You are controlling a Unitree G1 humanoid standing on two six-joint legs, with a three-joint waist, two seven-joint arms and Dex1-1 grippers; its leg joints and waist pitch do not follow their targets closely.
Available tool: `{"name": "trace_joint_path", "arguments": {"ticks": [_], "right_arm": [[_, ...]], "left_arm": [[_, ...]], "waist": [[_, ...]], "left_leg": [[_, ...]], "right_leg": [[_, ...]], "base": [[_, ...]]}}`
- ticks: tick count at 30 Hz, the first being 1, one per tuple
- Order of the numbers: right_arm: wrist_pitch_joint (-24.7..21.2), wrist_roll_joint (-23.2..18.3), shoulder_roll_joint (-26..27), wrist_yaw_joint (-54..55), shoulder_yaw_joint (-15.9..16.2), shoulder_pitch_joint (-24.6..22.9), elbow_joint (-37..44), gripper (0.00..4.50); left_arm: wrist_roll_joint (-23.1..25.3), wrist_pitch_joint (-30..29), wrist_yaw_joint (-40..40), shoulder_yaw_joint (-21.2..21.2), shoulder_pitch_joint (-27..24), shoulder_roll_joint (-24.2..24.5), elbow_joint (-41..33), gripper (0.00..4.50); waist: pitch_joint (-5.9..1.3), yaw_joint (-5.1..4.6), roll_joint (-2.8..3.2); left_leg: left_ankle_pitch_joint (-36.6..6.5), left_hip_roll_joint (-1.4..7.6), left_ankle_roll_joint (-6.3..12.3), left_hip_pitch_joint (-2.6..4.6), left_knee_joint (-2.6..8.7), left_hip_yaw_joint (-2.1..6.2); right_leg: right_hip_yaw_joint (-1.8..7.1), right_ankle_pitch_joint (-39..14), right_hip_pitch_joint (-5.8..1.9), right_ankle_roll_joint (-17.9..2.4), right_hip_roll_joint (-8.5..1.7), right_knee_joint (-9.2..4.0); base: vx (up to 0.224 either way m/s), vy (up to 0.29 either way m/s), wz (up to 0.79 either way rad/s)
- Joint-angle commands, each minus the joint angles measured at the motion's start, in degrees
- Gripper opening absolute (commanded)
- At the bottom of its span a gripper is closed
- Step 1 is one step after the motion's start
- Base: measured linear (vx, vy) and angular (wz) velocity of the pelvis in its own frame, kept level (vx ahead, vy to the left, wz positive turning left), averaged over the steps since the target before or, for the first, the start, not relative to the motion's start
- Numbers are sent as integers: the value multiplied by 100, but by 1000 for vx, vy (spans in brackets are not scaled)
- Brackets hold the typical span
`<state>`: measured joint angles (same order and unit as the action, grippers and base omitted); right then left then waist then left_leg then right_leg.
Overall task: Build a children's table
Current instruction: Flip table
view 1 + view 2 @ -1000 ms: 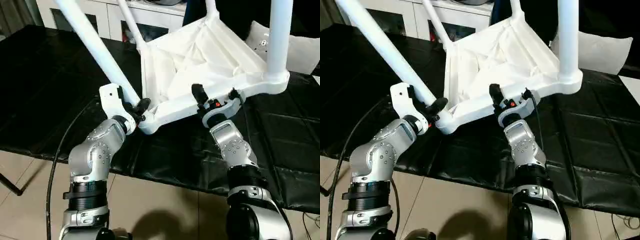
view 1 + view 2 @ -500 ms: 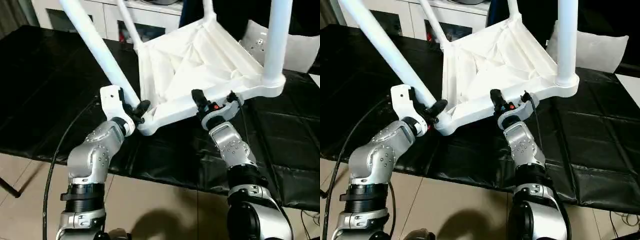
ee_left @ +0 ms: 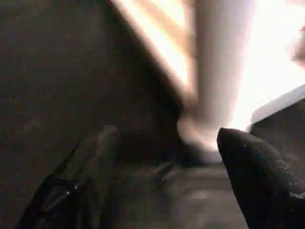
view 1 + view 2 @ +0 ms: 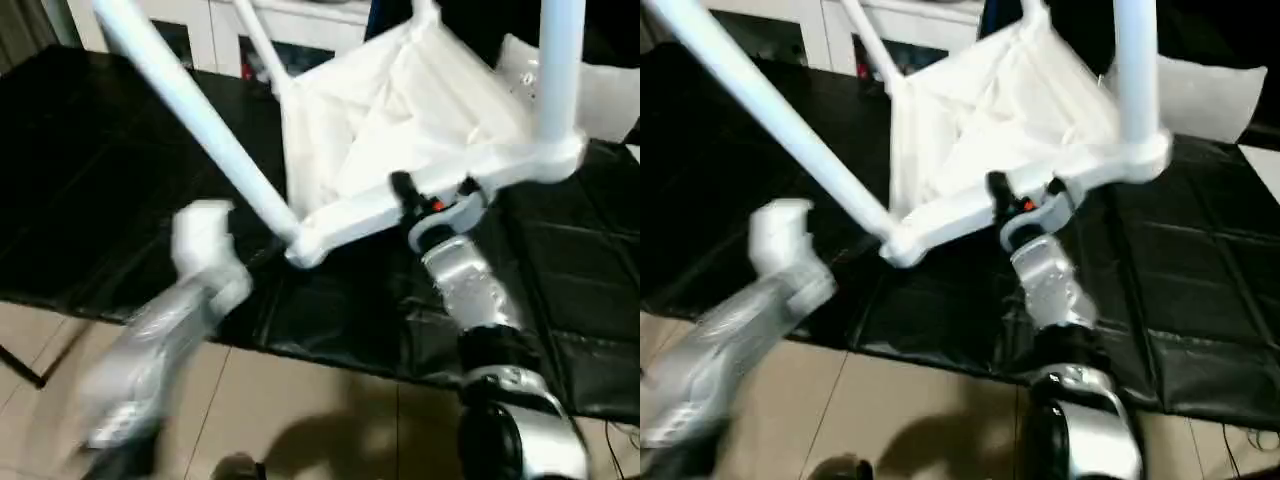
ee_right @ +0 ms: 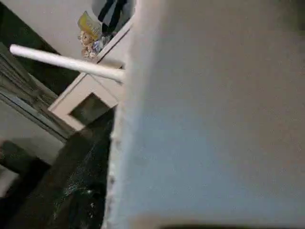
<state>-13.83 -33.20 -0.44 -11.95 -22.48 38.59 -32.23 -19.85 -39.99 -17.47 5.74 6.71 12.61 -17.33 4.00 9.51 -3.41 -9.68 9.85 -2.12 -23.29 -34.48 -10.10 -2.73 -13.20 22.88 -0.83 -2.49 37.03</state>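
Observation:
The children's table lies tilted, underside up, on the black table: a white ribbed tabletop (image 4: 400, 110) with legs standing out of its corner sockets. One leg (image 4: 200, 120) slants up and left from the near corner socket (image 4: 305, 250), and another (image 4: 558, 70) rises at the right. My left gripper (image 3: 167, 138) is open, its fingers (image 3: 95, 157) apart with nothing between them, a short way back from that near socket. My right gripper (image 4: 415, 200) is shut on the tabletop's near edge, which presses close in the right wrist view.
A black sheet (image 4: 100, 150) covers the work table, whose front edge runs across just ahead of my forearms, with tiled floor (image 4: 300, 400) below. A white cabinet (image 4: 230, 20) stands behind and a pale pillow (image 4: 610, 100) lies at the back right.
My left gripper has let go of the slanted leg's base, opened, and swung back to the left and down. The right gripper has kept its place on the edge.

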Motion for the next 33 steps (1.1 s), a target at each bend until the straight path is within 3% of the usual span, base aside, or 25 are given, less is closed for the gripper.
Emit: {"name": "trace_joint_path", "arguments": {"ticks": [1, 4, 6, 9, 14, 17, 21, 24, 25, 27, 28, 30, 32, 33], "right_arm": [[261, 308, -301, 214, -1, -44, 781, 207], [50, 684, -531, 317, 275, -299, 1331, 203], [-102, 999, -684, 412, 518, -478, 1672, 202], [-467, 1432, -816, 795, 819, -719, 2226, 202], [-1011, 1987, -841, 1383, 1260, -1008, 2946, 201], [-1157, 2330, -916, 1509, 1577, -1111, 3210, 199], [-1483, 2982, -1052, 1837, 1959, -1162, 3430, 195], [-1566, 3101, -1090, 1827, 2103, -1174, 3438, 194], [-1593, 3143, -1079, 1843, 2164, -1149, 3390, 194], [-1616, 3187, -1047, 1898, 2225, -1101, 3323, 194], [-1635, 3202, -1034, 1908, 2249, -1075, 3303, 194], [-1639, 3137, -949, 1819, 2331, -1008, 3196, 194], [-1755, 3067, -790, 1768, 2376, -939, 3095, 250], [-1755, 3063, -786, 1766, 2375, -938, 3093, 264]], "left_arm": [[11, 190, -186, -141, -123, 35, -587, 409], [127, 403, -286, -112, -87, 288, -953, 438], [141, 247, -330, -134, 23, 551, -1210, 450], [114, -44, -552, -270, 257, 1038, -1604, 450], [77, -251, -623, -271, 547, 1232, -1779, 450], [136, -279, -532, -334, 584, 1278, -1735, 450], [253, -290, -515, -471, 547, 1375, -1709, 450], [323, -299, -522, -509, 584, 1409, -1700, 450], [388, -257, -542, -553, 612, 1454, -1679, 450], [474, -172, -573, -613, 652, 1518, -1656, 450], [508, -134, -573, -648, 679, 1552, -1646, 450], [748, 60, -536, -757, 801, 1689, -1590, 450], [1128, 333, -465, -903, 979, 1869, -1509, 450], [1137, 341, -464, -906, 984, 1873, -1507, 450]], "waist": [[-449, -60, 44], [-419, 8, 35], [-402, -31, 22], [-377, -80, 6], [-378, -133, 17], [-377, -176, 4], [-376, -179, -29], [-376, -180, -36], [-374, -188, -58], [-384, -189, -49], [-386, -194, -83], [-384, -190, -78], [-384, -215, -101], [-381, -221, -78]], "left_leg": [[-391, 368, -24, 244, 365, 89], [-707, 364, -176, 284, 397, 81], [-893, 344, -324, 248, 436, 97], [-1064, 317, -441, 241, 451, 98], [-1203, 302, -541, 272, 445, 90], [-1281, 303, -591, 238, 460, 113], [-1280, 298, -620, 259, 449, 101], [-1465, 305, -651, 273, 454, 112], [-1459, 305, -647, 266, 455, 110], [-1381, 300, -642, 253, 455, 116], [-1352, 301, -636, 250, 450, 109], [-1312, 291, -601, 241, 442, 108], [-1326, 292, -607, 228, 449, 115], [-1397, 303, -630, 253, 448, 119]], "right_leg": [[270, 524, -255, -826, -519, -340], [280, -16, -217, -650, -521, -411], [280, -376, -239, -478, -518, -424], [302, -870, -210, -315, -518, -465], [321, -1058, -148, -290, -502, -481], [316, -1166, -169, -242, -506, -486], [327, -1202, -141, -169, -490, -498], [326, -1322, -133, -166, -501, -505], [327, -1320, -133, -159, -493, -510], [328, -1243, -145, -139, -500, -494], [328, -1218, -152, -138, -503, -496], [331, -1231, -154, -133, -504, -498], [327, -1365, -160, -96, -509, -496], [330, -1435, -131, -78, -509, -501]], "base": [[0, 0, 0], [0, 0, 0], [0, 0, 0], [0, 0, 0], [0, 0, 0], [0, 0, 0], [0, 0, 0], [0, 0, 0], [0, 0, 0], [0, 0, 0], [0, 0, 0], [0, 0, 0], [0, 0, 0], [0, 0, 0]]}}
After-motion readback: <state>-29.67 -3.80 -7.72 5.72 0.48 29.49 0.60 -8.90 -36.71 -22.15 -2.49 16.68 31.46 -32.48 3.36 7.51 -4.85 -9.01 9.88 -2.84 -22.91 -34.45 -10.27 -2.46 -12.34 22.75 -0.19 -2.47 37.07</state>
